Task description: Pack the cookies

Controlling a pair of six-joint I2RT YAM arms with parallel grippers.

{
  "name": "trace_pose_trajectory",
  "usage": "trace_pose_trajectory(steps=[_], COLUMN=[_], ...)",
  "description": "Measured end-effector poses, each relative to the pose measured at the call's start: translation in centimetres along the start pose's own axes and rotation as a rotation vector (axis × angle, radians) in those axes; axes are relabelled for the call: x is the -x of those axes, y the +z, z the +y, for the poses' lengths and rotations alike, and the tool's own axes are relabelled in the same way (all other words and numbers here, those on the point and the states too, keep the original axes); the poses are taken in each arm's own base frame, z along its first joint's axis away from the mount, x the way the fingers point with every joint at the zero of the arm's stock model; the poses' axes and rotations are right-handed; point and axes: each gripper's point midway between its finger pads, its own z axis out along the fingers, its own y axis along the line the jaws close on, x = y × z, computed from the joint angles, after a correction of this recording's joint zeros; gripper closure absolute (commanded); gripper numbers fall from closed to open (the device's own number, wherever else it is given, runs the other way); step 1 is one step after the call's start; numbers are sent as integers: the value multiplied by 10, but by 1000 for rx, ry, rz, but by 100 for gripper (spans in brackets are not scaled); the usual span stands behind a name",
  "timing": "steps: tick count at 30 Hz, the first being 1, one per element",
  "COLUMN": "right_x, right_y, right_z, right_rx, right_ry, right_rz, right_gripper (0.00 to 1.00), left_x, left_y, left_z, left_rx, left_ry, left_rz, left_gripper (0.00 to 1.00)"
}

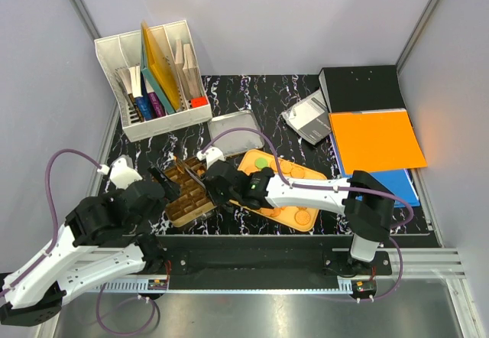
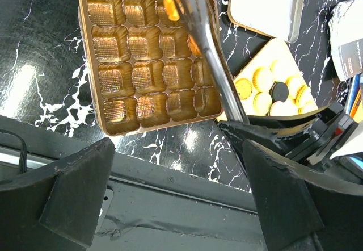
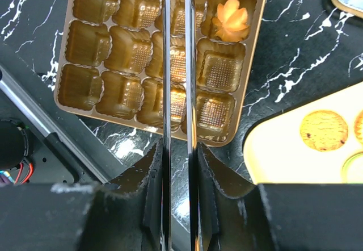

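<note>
A gold tray (image 1: 186,197) of square cups lies in front of both arms. One orange flower-like cookie (image 3: 231,19) sits in a cup on its right column. My right gripper (image 3: 180,160) is shut on metal tongs (image 3: 177,63) that reach out over the tray (image 2: 113,58). The tongs' far end (image 2: 190,1) has something orange beside it; whether that is held I cannot tell. Round tan cookies (image 2: 262,80) and a dark one lie on the orange plate (image 1: 294,217) at right. My left gripper (image 2: 178,188) hangs open and holds nothing at the table's near edge.
A white desk organizer (image 1: 153,78) with papers stands at back left. A silver tin lid (image 1: 233,130) lies behind the gold tray. An orange folder (image 1: 374,141) on a blue one, a black binder (image 1: 359,87) and a booklet (image 1: 309,118) fill the back right.
</note>
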Motion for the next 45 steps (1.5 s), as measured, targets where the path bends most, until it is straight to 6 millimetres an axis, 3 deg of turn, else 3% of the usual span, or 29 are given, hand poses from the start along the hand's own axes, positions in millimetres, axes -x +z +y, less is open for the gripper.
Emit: trace_pose_trajectory(steps=[1, 5, 6, 9, 15, 23, 28, 32, 36, 39, 45], right_x=[-1, -5, -6, -6, -6, 3, 31, 59, 72, 60, -14], right_y=[0, 0, 0, 0, 0, -10, -46, -96, -146, -163, -177], right_z=[1, 1, 0, 0, -2, -9, -17, -28, -50, -74, -118], right_rx=[2, 0, 0, -1, -12, -50, -83, -112, -189, -283, -473], right_ry=[1, 4, 4, 6, 7, -9, 3, 26, 73, 129, 213], right_rz=[1, 9, 11, 10, 10, -8, -84, -170, -175, -101, 149], right_gripper=[99, 78, 69, 59, 51, 57, 57, 59, 62, 63, 63], left_x=[0, -2, -2, -2, -3, -3, -2, -2, -3, -5, -12], left_y=[0, 2, 2, 2, 2, 2, 2, 3, 6, 12, 26], left_z=[0, 2, 2, 2, 2, 3, 3, 3, -2, -9, -29], left_rx=[2, 9, 9, 9, 10, 10, 9, 9, 11, 25, 27], left_ry=[1, 8, 7, 7, 8, 15, 20, 30, 56, 95, 159], left_rz=[0, 3, 3, 3, 4, 3, 3, 1, 0, 3, 9], left_gripper=[1, 1, 1, 1, 1, 1, 1, 1, 1, 1, 1])
